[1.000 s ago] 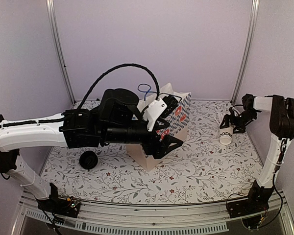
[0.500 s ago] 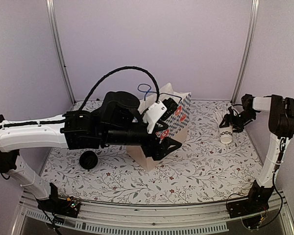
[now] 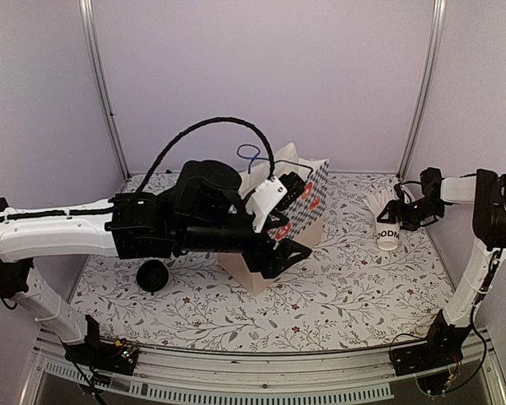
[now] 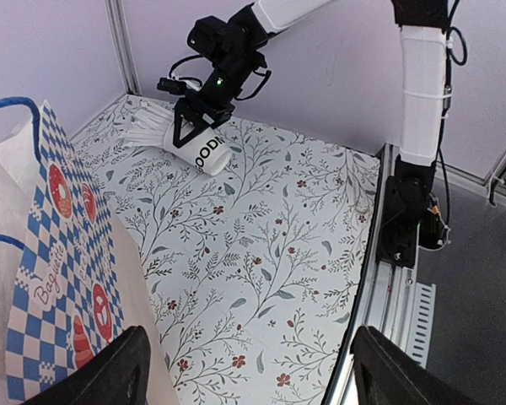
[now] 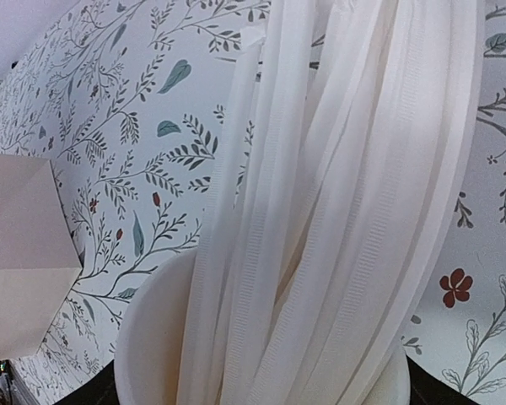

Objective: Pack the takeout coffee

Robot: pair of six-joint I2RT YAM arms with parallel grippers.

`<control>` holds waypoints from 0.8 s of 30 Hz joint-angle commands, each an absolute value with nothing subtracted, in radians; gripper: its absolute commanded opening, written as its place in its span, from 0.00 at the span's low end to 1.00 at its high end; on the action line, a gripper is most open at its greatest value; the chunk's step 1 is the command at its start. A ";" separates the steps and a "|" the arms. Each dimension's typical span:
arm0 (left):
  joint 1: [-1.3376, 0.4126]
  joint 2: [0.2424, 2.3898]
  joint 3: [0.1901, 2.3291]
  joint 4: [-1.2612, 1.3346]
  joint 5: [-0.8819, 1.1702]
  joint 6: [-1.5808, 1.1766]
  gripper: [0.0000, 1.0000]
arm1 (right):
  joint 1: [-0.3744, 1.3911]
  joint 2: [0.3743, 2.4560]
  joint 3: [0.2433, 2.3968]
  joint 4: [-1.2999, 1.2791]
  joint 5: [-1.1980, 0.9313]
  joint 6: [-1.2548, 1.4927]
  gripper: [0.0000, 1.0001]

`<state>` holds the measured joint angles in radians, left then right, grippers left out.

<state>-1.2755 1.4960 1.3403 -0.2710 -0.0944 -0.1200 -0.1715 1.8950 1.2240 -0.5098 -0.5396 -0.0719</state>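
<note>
- Coffee (image 3: 152, 275) sits on the table (image 3: 337, 295) at your left, just beside the left arm (image 3: 84, 224) and well apart from the bag (image 3: 308, 196); neither gripper touches it.
- Left gripper (image 4: 251, 346) hangs by the bag's checkered side, fingers spread wide with nothing between them.
- Right gripper (image 4: 191, 133) straddles the stick cup (image 4: 209, 157) at the far right; you cannot tell whether its fingers have closed on it.
- By my reading, the pick-up has not begun (the right gripper is busy with the wrong cup). Next you need a gripper at the coffee, a hold on its body, then an upright carry into the bag.
- Only the coffee's black top shows, so its body and tilt are unclear. The left arm largely covers the bag's mouth, and the stick cup fills the right wrist view.
</note>
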 commanded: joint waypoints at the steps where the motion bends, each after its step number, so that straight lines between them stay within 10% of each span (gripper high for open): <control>1: -1.278 1.481 1.348 -0.270 -0.088 -0.111 0.85 | -0.175 1.783 1.125 -0.318 -0.571 -0.104 0.78; 24: -1.265 1.576 1.489 -0.256 -0.091 -0.131 0.85 | -0.175 1.377 0.801 0.108 -0.619 -0.296 0.78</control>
